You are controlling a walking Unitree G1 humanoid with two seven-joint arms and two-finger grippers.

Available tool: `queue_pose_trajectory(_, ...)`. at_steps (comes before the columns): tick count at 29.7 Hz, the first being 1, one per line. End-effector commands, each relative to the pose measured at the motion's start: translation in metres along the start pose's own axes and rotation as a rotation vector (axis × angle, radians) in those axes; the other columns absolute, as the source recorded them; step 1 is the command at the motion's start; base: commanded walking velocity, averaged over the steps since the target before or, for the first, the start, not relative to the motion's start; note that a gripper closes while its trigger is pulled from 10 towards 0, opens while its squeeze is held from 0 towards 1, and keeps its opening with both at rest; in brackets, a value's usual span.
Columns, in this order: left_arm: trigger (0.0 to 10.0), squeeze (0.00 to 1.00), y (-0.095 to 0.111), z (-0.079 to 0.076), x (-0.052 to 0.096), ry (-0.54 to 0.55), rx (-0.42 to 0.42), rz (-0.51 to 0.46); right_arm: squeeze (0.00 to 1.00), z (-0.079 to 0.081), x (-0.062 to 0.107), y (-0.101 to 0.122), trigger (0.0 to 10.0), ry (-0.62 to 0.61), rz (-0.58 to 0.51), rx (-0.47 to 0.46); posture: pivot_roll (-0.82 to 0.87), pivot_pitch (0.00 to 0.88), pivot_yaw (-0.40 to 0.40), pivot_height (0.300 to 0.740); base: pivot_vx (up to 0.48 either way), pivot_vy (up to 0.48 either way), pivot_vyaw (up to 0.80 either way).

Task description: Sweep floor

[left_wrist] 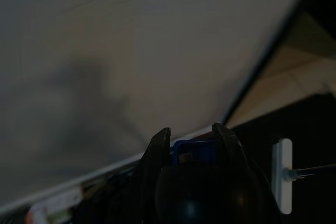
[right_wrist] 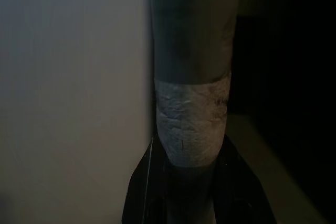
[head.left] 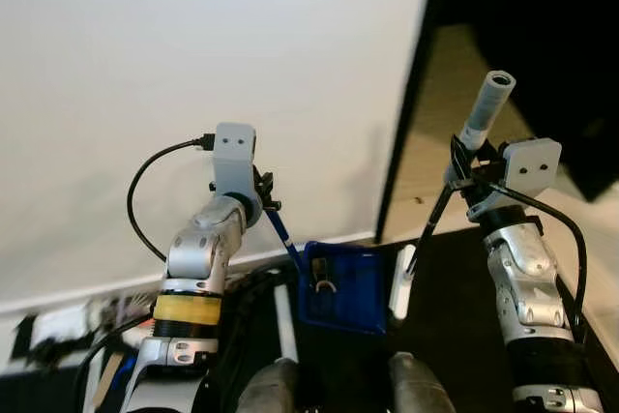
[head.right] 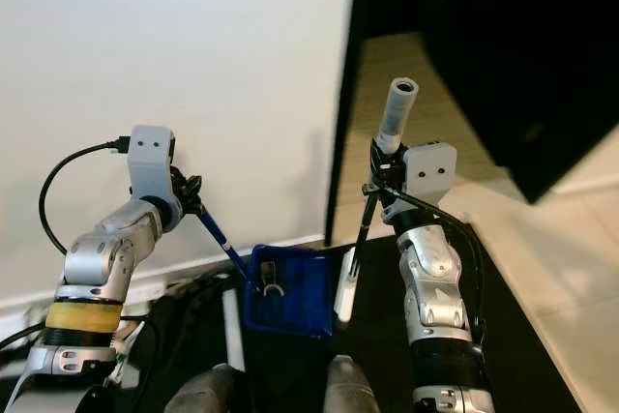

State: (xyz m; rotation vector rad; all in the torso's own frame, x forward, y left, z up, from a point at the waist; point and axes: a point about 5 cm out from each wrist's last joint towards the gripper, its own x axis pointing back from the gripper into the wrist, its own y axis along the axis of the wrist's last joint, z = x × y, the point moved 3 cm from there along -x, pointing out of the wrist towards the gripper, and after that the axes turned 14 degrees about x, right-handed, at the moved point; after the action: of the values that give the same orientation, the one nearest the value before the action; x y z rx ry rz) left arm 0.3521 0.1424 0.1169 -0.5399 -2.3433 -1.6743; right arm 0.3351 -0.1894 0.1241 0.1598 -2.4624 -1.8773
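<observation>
A blue dustpan and a broom are held up in front of a white wall.

On the left, the left gripper (head.left: 268,202) is closed on the thin blue handle (head.left: 286,236) of the dustpan (head.left: 343,287), which hangs low between the two arms, near the white baseboard (head.left: 116,292). The white wall (head.left: 193,65) is seen behind it. On the right, the right gripper (head.left: 468,173) is clamped around the grey broom handle (head.left: 486,108), whose taped part (right_wrist: 190,124) sits between the fingers. The dark rod is continued downward to a white piece (head.left: 403,282) just beside the dustpan. Beige tiles (head.right: 561,239) are seen at far right.
</observation>
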Motion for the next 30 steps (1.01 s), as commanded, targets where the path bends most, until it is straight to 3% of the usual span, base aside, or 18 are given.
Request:
queue_pose_trajectory(1,10.0,0.00,0.0063,-0.0033,-0.0006,-0.020,-0.005,-0.028,0.00,-0.0020,0.0005,0.0014,10.0,-0.010,-0.008,-0.006,0.03,0.085,0.059,0.740,0.000,0.000,-0.80)
queue_pose_trajectory(30,10.0,0.00,0.0042,-0.0053,-0.0022,-0.039,-0.008,-0.016,0.00,-0.0009,0.0020,-0.0019,10.0,-0.003,0.003,-0.017,0.03,0.083,0.067,0.740,0.000,0.000,-0.79)
